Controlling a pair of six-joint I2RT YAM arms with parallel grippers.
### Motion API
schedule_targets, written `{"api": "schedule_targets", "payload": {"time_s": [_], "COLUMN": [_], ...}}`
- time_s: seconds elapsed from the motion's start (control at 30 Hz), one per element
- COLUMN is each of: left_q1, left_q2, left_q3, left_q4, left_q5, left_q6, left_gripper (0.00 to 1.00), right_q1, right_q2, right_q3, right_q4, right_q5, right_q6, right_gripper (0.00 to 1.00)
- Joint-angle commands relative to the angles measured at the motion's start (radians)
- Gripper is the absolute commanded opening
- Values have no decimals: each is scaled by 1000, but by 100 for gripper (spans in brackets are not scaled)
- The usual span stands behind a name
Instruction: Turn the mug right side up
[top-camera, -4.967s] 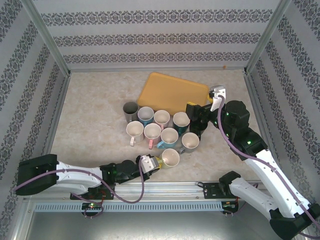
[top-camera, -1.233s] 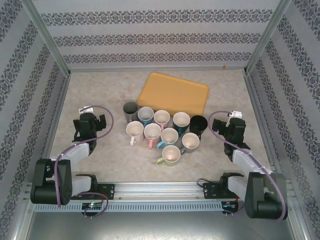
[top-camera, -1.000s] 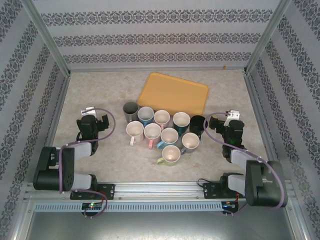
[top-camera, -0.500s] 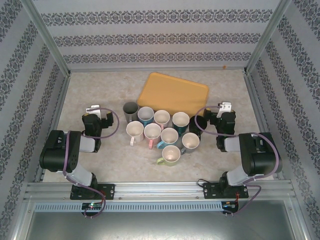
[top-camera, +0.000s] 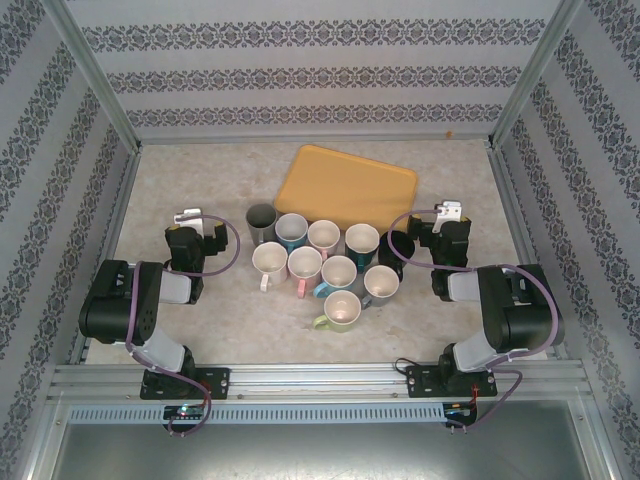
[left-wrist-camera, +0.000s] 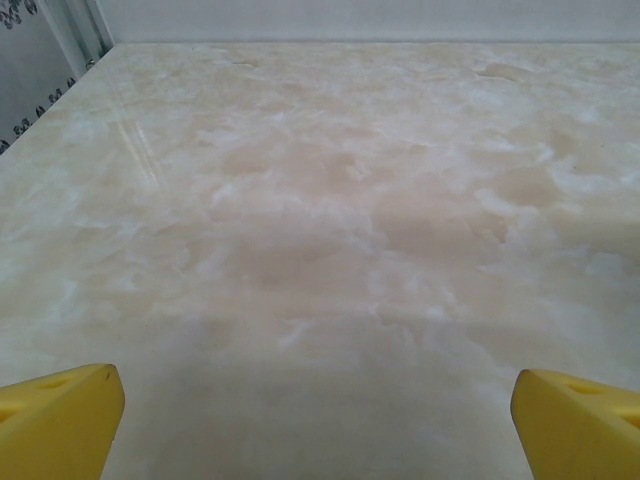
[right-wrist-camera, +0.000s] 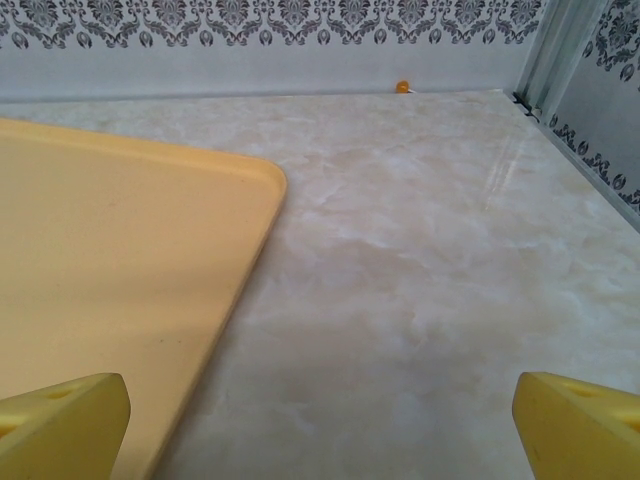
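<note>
Sitting at the right end of the mug cluster (top-camera: 305, 263) near the middle of the worktop (top-camera: 200, 180): black mug (top-camera: 396, 244), just beside the right end effector (right-wrist-camera: 320, 430). Spread wide, pinching nothing: that one and the left end effector (left-wrist-camera: 320, 430) alike. Lying behind the cluster, toward the far edge: yellow tray (top-camera: 345, 188).

A yellow tray (top-camera: 345, 187) lies flat on the marble table (top-camera: 190, 190) — far side (patterned walls (top-camera: 300, 80) around).

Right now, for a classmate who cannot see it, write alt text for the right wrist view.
A yellow tray lies on the left of a marbled table, seen low between the open right gripper's two yellow fingertips. A patterned wall closes the far edge.
</note>
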Motion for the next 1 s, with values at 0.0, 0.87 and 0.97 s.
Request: {"api": "schedule_targets", "payload": {"time_s": [0.0, 0.87, 0.97], "left_q1": [-9, -13, -13], "left_q2": [-3, -3, -3], "left_q3": [6, 14, 14], "left_q4": [40, 25, 25], "left_q5": [-2, 24, 24], "left_q6": [10, 25, 25], "left_gripper": [100, 100, 100], "right_q1": [-1, -3, -3], "right_q2": [-15, -15, -14], "right_q3": [5, 5, 5], "right_q4": [1, -1, -1], "right_q5": [-12, -16, -17], "right_q6": [-10, -10, -11], "right_gripper": [98, 98, 98]}}
